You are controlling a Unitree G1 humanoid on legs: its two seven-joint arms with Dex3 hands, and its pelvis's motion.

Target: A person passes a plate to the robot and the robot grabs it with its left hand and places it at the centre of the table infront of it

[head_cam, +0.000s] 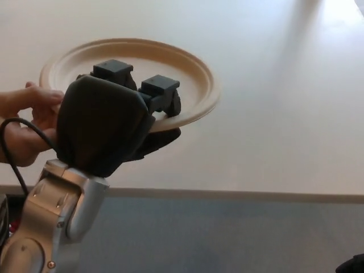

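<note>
Round beige paper plate (187, 74); tilted, above table

A black cable (12, 149) loops at left; grey floor (227, 236) lies below.

Tan plate (193, 74), black left hand (114, 122)
</note>
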